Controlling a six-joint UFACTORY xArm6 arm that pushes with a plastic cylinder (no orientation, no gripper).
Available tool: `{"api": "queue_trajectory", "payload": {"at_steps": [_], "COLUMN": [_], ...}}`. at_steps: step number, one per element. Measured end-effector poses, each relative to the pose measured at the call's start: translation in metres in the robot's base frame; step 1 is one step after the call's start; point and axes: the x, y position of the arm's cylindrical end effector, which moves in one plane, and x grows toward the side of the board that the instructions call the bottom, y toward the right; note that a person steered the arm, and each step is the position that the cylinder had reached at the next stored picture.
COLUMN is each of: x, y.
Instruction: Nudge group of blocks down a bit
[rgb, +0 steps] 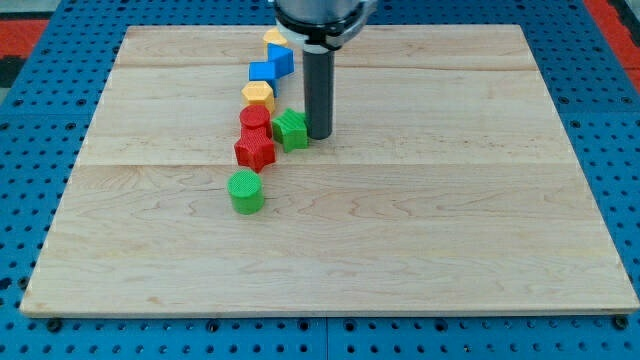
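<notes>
Seven blocks make up the group here, strung in a loose line from the view's top toward the middle of the bench (480, 200). From the top: a yellow block (274, 38) (shape's hard to call), a blue block (272, 67), a yellow hexagon (258, 96), a red cylinder (254, 119), a red star (255, 150), then a green cylinder (245, 192) a little apart below. A green block (291, 130), maybe a star, sits just right of the two reds.

No hand on this rig, just a rod, so there's nothing to spread or pinch. My tip (319, 136) is right beside that green block, on its right, touching or close to it, I can't tell which.

Progress-wise, I'd say the nudge down hasn't really started. The tip is at the side of the group, about midway along the line, not above it. To shove everything toward the view's bottom it probably needs to get up past the top yellow block and push from there, and a long thin line like this will likely buckle sideways instead of sliding together.
</notes>
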Motion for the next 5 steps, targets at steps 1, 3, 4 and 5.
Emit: {"api": "queue_trajectory", "payload": {"at_steps": [1, 3, 4, 5], "x": [-0.018, -0.17, -0.202, -0.199], "y": [0.004, 0.054, -0.015, -0.064]}}
